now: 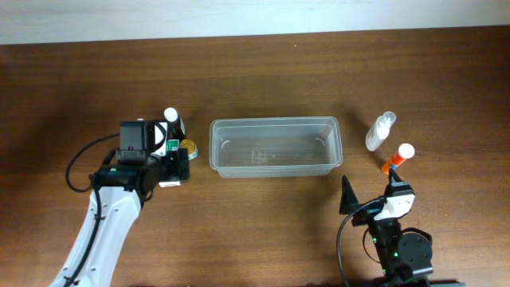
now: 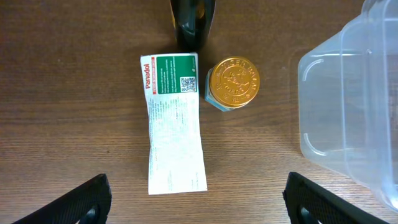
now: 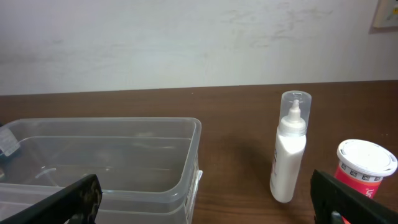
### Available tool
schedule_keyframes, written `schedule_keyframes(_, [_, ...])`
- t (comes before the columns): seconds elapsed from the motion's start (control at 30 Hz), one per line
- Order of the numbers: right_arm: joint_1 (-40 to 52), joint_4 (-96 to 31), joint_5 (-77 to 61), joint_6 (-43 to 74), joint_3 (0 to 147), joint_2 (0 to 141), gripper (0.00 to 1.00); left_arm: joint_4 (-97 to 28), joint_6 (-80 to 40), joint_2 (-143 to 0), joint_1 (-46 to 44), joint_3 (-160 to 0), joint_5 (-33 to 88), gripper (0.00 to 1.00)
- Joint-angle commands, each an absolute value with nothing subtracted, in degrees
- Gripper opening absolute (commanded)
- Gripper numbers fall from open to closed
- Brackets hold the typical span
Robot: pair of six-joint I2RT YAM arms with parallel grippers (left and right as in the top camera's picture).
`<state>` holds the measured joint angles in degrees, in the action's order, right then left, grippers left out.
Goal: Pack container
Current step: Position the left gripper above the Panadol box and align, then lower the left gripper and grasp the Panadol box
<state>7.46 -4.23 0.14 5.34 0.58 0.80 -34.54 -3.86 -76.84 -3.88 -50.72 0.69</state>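
Note:
The container (image 1: 275,146) is a clear plastic tub in the middle of the table; its rounded corner shows in the left wrist view (image 2: 348,112) and its near end in the right wrist view (image 3: 99,155). My left gripper (image 1: 163,166) hovers open over a white and green Panadol box (image 2: 174,121), fingertips wide apart (image 2: 199,208) and holding nothing. Beside the box stand a gold-lidded jar (image 2: 232,82) and a dark bottle (image 2: 191,22). My right gripper (image 1: 372,195) is open (image 3: 208,205) and empty, low at the front right.
A white spray bottle (image 1: 380,131) (image 3: 289,149) and an orange bottle with a white cap (image 1: 397,158) (image 3: 364,168) stand right of the container. A white-capped bottle (image 1: 171,118) stands behind the left gripper. A pale wall runs along the table's far edge.

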Motion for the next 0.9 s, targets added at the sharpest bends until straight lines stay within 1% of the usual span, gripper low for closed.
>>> schedule_keyframes(0.0, [7.01,-4.56,0.05,4.89,0.32,0.36,0.98,-33.67,-2.96,-77.32,-3.57,-48.29,0.38,0.89])
schedule_keyframes(0.13, [7.01,-4.56,0.03,4.89,0.32,0.36,0.98,-29.78,-2.94,-78.56,-3.57,-45.78,-0.23,0.89])
schedule_keyframes(0.17, [7.01,-4.56,0.05,4.89,0.32,0.36,0.98,-28.97,-2.94,-79.02,-3.57,-45.36,-0.23,0.82])
schedule_keyframes(0.23, [7.01,-4.56,0.03,4.89,0.32,0.36,0.98,-27.51,-2.96,-80.12,-3.57,-44.86,-0.23,0.80])
schedule_keyframes(0.27, [7.01,-4.56,0.03,4.89,0.32,0.36,0.98,-26.94,-2.94,-80.75,-3.57,-44.86,-0.27,0.77])
schedule_keyframes(0.33, [7.01,-4.56,0.03,4.89,0.32,0.36,0.99,-25.63,-2.94,-82.04,-3.57,-44.86,-0.49,0.75])
schedule_keyframes(0.57, [7.01,-4.56,0.03,4.89,0.32,0.36,0.98,-23.99,-3.01,-86.67,-3.57,-44.86,-1.45,0.74])
schedule_keyframes(0.77, [7.01,-4.56,0.03,4.89,0.32,0.36,0.98,-23.94,-2.96,-89.14,-3.57,-44.86,-1.52,0.66])
schedule_keyframes(0.87, [7.01,-4.56,0.03,4.89,0.32,0.36,0.98,-23.11,-2.96,-89.82,-3.57,-44.86,-3.36,0.65])
